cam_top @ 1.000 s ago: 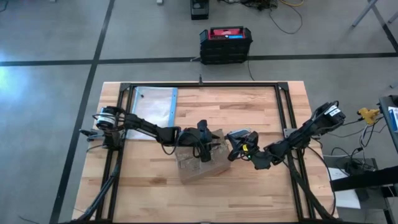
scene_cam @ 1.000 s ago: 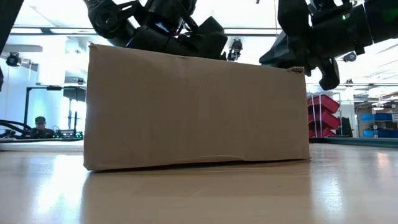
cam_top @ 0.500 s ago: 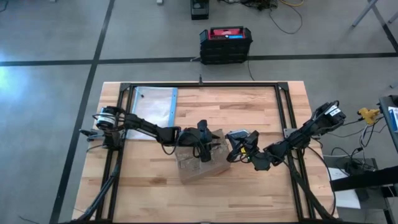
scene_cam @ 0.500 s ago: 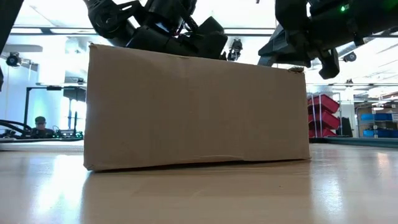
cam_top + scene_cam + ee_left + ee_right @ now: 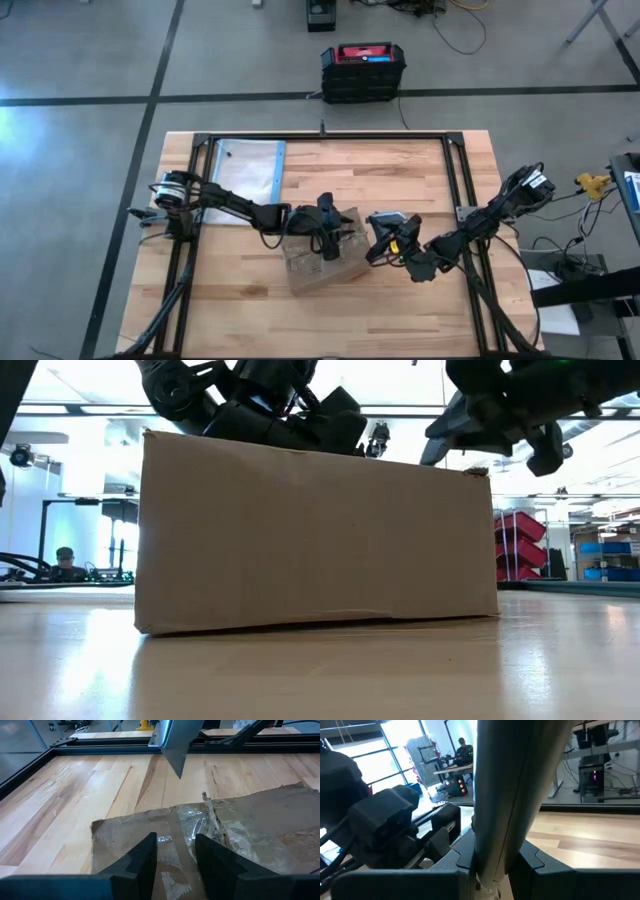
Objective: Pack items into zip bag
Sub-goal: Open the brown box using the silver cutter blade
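The right gripper [image 5: 381, 240] is clamped on a slim grey tool [image 5: 512, 790], held beside the cardboard box [image 5: 315, 535]. The left gripper [image 5: 175, 851] is poised part-open, empty, over the box top.

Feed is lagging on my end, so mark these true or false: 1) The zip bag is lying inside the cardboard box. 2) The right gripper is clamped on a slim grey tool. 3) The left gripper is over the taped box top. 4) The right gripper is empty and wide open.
1) False. The zip bag lies flat on the table's far left corner, apart from the cardboard box.
2) True. The right gripper is shut on the slim grey tool.
3) True. The left gripper is over the taped box top.
4) False. It grips the tool.
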You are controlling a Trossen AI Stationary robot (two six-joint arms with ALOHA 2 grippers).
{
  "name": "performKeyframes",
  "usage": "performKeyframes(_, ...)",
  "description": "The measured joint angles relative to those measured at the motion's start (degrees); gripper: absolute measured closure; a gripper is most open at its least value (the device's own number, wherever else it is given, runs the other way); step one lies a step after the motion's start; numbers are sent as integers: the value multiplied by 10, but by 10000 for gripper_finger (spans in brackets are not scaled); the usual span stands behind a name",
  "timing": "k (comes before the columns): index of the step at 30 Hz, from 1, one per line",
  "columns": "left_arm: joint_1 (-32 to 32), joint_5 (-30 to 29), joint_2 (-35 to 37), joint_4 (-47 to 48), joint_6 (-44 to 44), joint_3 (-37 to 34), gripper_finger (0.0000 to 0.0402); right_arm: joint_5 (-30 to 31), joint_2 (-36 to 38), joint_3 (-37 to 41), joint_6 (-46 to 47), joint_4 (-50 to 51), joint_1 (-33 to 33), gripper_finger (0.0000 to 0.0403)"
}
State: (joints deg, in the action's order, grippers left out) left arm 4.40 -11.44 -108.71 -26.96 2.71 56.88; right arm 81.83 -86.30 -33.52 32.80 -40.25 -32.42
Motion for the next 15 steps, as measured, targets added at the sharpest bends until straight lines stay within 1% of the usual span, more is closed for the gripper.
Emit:
performKeyframes(7, 0, 0, 0, 0, 3, 0, 282, -8, 0, -3, 68, 52, 6, 351)
performKeyframes(15, 0, 0, 0, 0, 4, 0, 281, -12, -1, -10, 83, 71, 11, 351)
